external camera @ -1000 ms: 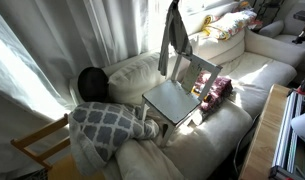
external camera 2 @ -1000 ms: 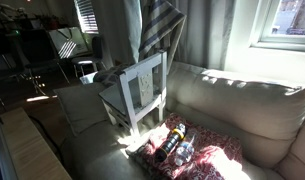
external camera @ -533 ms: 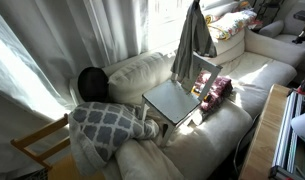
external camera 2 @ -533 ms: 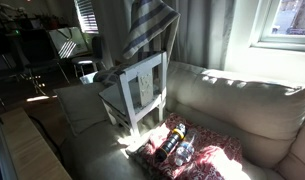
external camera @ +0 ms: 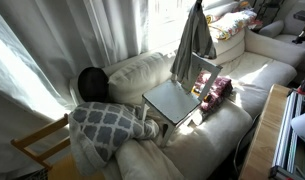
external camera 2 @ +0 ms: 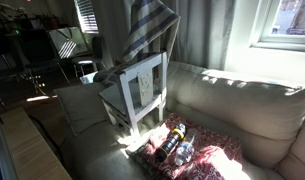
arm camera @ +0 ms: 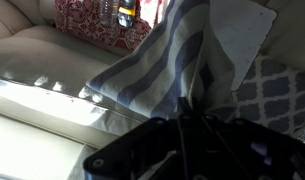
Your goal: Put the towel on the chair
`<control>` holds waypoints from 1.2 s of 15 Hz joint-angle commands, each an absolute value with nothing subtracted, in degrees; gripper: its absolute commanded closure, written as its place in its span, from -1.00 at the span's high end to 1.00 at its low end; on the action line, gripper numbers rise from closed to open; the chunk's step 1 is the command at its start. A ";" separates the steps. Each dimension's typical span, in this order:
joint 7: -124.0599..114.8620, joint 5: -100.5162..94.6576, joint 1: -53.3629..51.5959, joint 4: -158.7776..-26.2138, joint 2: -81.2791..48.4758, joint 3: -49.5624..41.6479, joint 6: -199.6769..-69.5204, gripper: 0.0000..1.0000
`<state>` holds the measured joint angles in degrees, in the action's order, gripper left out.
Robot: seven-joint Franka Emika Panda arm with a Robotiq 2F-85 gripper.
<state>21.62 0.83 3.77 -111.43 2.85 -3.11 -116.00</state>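
Observation:
The grey-beige striped towel (external camera: 193,42) hangs from my gripper above the backrest of the small pale chair (external camera: 175,100), which stands on the sofa. In an exterior view the towel (external camera 2: 147,28) dangles over the chair (external camera 2: 137,90), its lower edge at the top of the backrest. In the wrist view my gripper (arm camera: 189,112) is shut on the towel (arm camera: 157,70), which drapes downward; a corner of the chair seat (arm camera: 242,35) shows beyond it. The gripper itself is out of frame at the top in one exterior view; in the other only its fingertips show at the top edge.
The chair stands on a cream sofa (external camera: 254,68). A grey lattice cushion (external camera: 107,125) and a black round object (external camera: 91,82) lie beside it. A red patterned cloth with bottles (external camera 2: 177,150) lies at the chair's foot. A yellow wooden chair frame (external camera: 37,145) and curtains (external camera: 62,35) stand nearby.
Between one second and half a second ago the towel swung sideways over the chair's backrest; since then it has stayed still.

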 commanded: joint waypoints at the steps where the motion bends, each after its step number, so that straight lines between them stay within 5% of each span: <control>1: 29.24 -0.97 4.88 -111.17 3.18 -5.25 -111.24 -0.98; 11: 39.98 0.55 5.64 -117.68 2.75 -6.98 -111.99 -0.98; 18: 40.65 1.58 5.63 -123.54 -0.38 -6.47 -124.66 -0.98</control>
<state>38.66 -0.46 5.65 -121.11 0.78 -6.68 -118.87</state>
